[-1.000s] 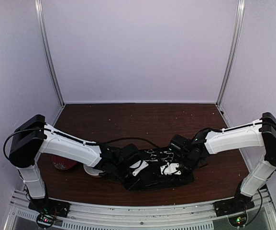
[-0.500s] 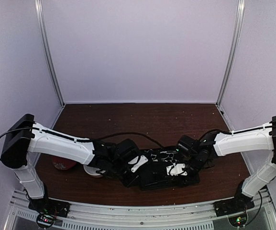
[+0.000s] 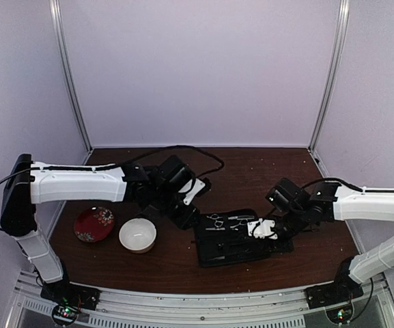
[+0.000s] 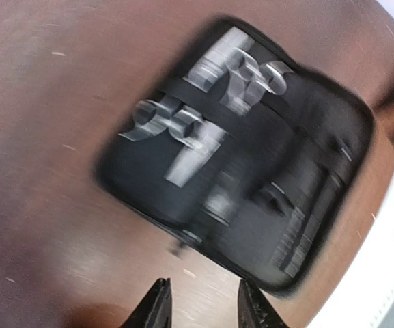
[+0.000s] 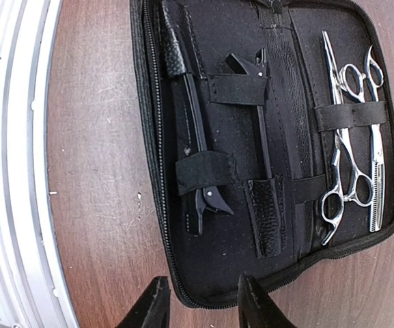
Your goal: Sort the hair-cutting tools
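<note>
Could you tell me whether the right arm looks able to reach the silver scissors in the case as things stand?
Probably yes: the case lies open right below the right gripper, whose jaws stand open. Only a strap crosses the scissors, so pulling them out may need care.

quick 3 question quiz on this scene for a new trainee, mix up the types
1. True or false: both scissors sit under a strap inside the black case.
2. In the top view, what lies left of the white bowl? A red dish; B blue cup; C comb.
3. Fill in: the right gripper holds ____.
Key: 1 true; 2 A; 3 nothing.
</note>
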Tool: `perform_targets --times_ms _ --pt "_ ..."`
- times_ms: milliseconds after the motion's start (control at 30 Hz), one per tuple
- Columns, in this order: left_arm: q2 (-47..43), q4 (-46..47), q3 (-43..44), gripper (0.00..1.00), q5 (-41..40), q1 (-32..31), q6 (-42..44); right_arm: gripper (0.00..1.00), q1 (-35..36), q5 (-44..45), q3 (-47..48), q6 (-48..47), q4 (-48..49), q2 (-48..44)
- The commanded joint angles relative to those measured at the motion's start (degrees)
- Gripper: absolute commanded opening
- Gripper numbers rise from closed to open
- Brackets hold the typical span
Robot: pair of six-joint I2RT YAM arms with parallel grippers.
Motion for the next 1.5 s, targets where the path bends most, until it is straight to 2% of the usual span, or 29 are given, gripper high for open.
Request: perform_targets --times_ms 0,300,533,833,1067,1367,1467 --pt "4.51 -0.23 5.18 0.38 1.2 6.09 0.89 0.36 -0.3 2.01 -1.37 -2.4 2.0 -1.57" --pt "16.31 -0.72 15.02 0.43 10.09 13.45 4.6 0.37 -0.17 1.17 2.05 -2.84 0.53 2.89" --pt "24.19 -4.47 21.95 0.42 16.35 14.68 11.06 0.37 0.08 0.9 2.7 -2.67 0.65 5.58" --pt "26.57 -3.96 21.65 0.39 17.35 14.68 15.53 0.37 0.96 0.6 2.69 -2.43 1.09 9.33" --pt "28.59 -3.95 22.34 0.23 14.35 14.59 17.31 0.37 0.91 -0.17 2.56 -2.31 1.52 10.15" --pt "30.17 -3.9 23.69 0.1 13.45 13.62 18.43 0.37 0.91 1.02 2.2 -1.61 2.91 11.25" --pt "30.37 -3.95 24.23 0.03 11.99 13.0 19.0 0.37 0.95 1.06 2.09 -1.09 3.22 11.36"
